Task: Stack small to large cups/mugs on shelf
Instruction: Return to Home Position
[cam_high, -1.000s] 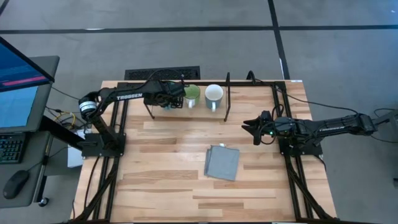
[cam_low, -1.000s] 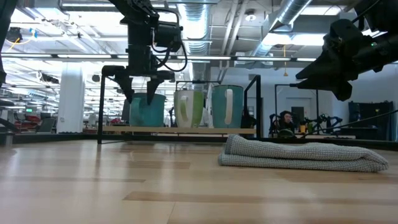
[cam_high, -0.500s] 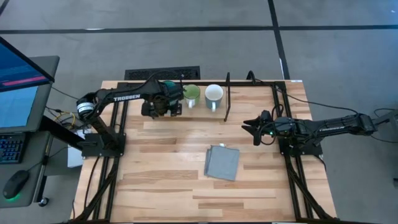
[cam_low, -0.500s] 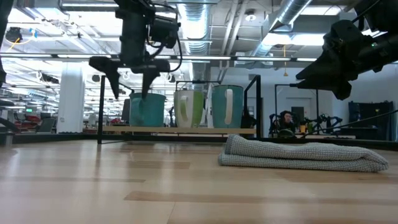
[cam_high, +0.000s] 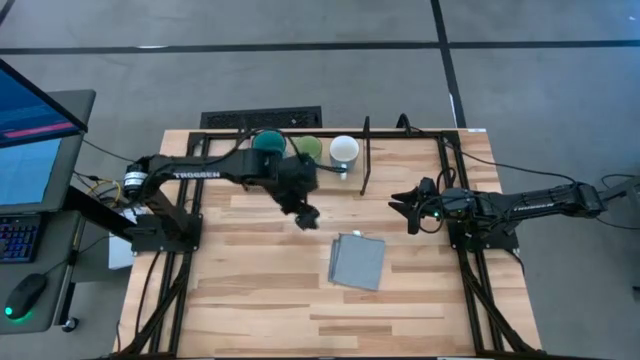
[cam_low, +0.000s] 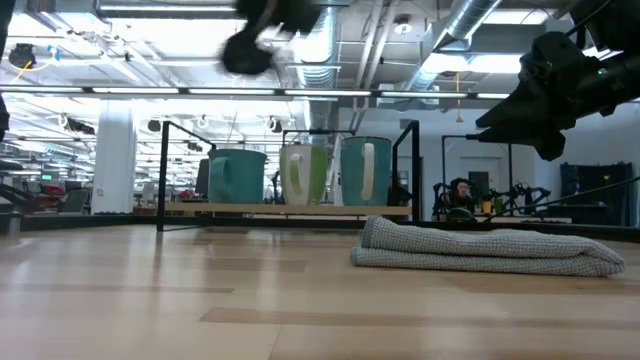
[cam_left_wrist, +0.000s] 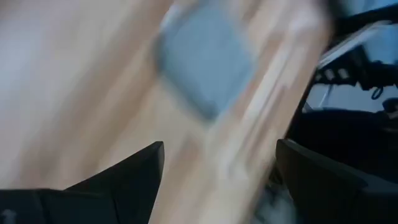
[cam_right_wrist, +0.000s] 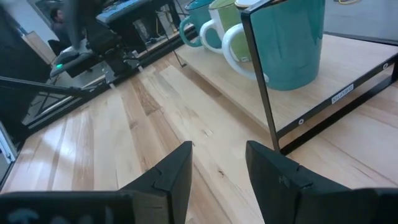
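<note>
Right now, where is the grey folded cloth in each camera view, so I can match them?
High view: the grey folded cloth lies just right of centre, below the shelf.
Low view: cloth at lower right, in front of the shelf.
Left wrist view: blurred grey patch near the top, likely the cloth.
Right wrist view: not in it.
Shared landmark: the shelf, in all but the left wrist view.

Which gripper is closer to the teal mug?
Left. The left gripper hangs just off the shelf, near the teal mug; the right gripper sits beyond the shelf's other end.
</note>
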